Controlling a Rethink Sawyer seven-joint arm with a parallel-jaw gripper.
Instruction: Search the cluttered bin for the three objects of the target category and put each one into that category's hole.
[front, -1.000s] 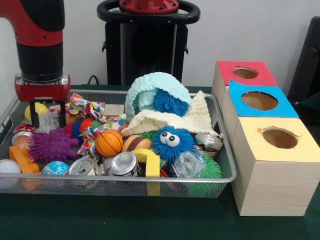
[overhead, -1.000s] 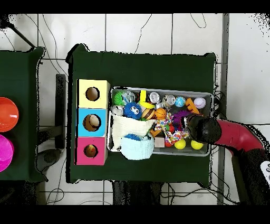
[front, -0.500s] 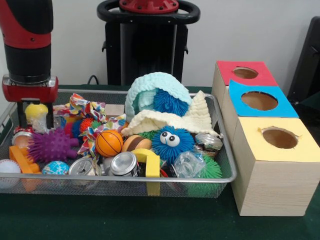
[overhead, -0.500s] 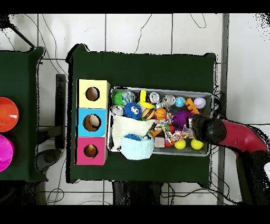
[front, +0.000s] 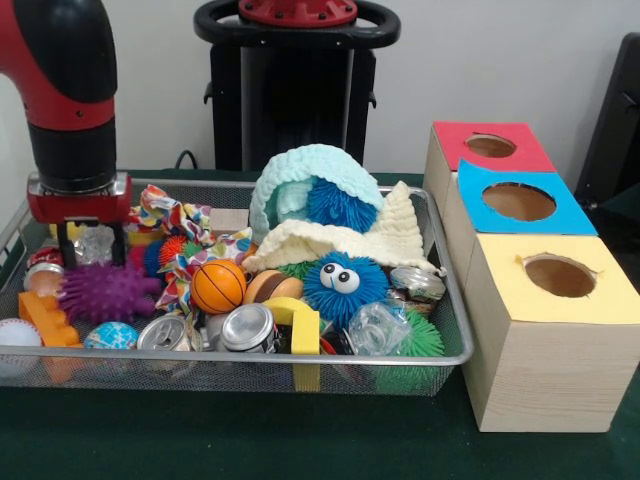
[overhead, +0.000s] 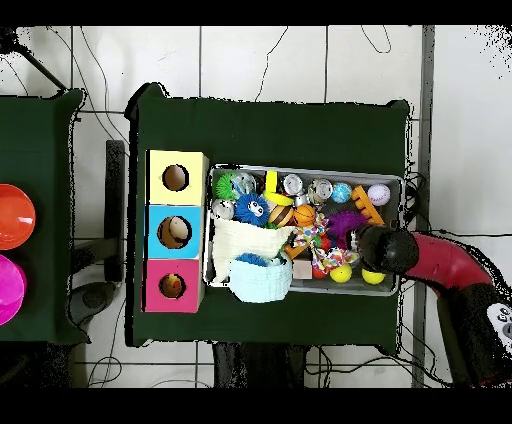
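Note:
The wire mesh bin (front: 300, 357) is full of toys. A mint green cloth (front: 312, 172) is draped over a blue spiky ball at the bin's back middle. A cream cloth (front: 345, 240) lies in front of it, rising to a peak at the right. I cannot pick out a third cloth. Both cloths show in the overhead view, the mint one (overhead: 260, 281) and the cream one (overhead: 238, 242). My gripper (front: 94, 250) is open at the bin's left end, its fingers down among a clear crinkly item and a purple spiky ball (front: 105, 291), far from the cloths. The red-topped hole (front: 490, 146) is on the farthest box.
The blue-topped box (front: 518, 201) and the yellow-topped box (front: 558, 276) stand in a row right of the bin. Crushed cans (front: 247, 327), a small basketball (front: 217, 286), a blue googly-eyed ball (front: 343, 283), an orange block (front: 40, 322) and a patterned ribbon (front: 190, 240) crowd the bin.
In the front view, the gripper swung left to the bin's end. It has now come back right and dropped a little lower among the toys. The cloths have not moved.

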